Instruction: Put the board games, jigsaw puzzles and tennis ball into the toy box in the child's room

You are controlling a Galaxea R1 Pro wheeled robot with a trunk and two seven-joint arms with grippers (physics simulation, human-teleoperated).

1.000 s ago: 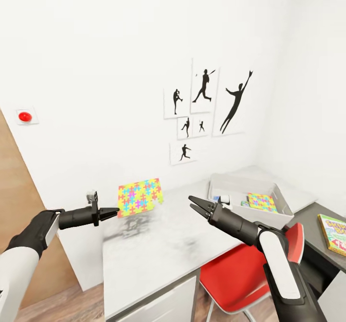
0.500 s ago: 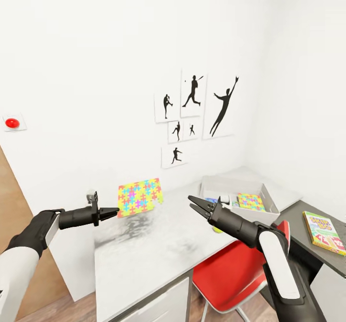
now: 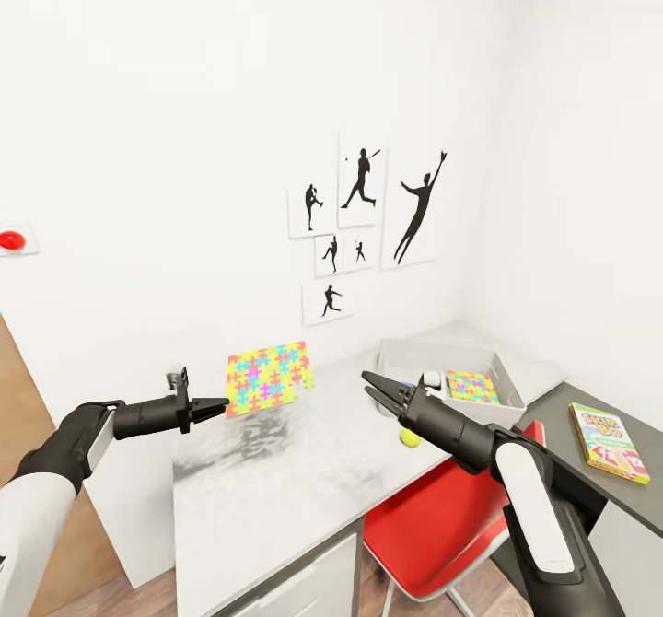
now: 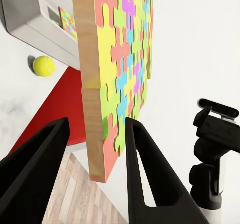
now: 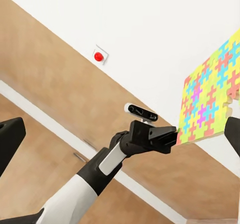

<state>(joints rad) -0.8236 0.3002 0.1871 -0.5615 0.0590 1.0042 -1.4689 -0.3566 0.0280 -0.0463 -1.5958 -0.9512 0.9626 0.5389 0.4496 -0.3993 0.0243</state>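
Note:
My left gripper [image 3: 221, 405] is shut on the lower edge of a yellow jigsaw puzzle [image 3: 269, 378] and holds it upright above the left end of the table [image 3: 276, 488]. In the left wrist view the slab [image 4: 120, 68] stands between both fingers. My right gripper [image 3: 373, 385] hangs open and empty over the table's middle. Behind it sits the grey toy box [image 3: 433, 355] with a second jigsaw puzzle [image 3: 472, 386] inside. The tennis ball [image 3: 409, 437] lies on the table just in front of the box, partly behind my right arm. A green-edged board game [image 3: 608, 429] lies on the dark corner section.
A red chair [image 3: 433, 525] is tucked under the table below my right arm. White drawers [image 3: 304, 585] front the desk. Silhouette posters [image 3: 368, 221] hang on the white wall, with a red button [image 3: 11, 240] at far left beside a wooden door [image 3: 23, 470].
The camera has turned, so the whole scene slid left in the picture and the tennis ball came into view. Both arms keep the same pose, the puzzle still held.

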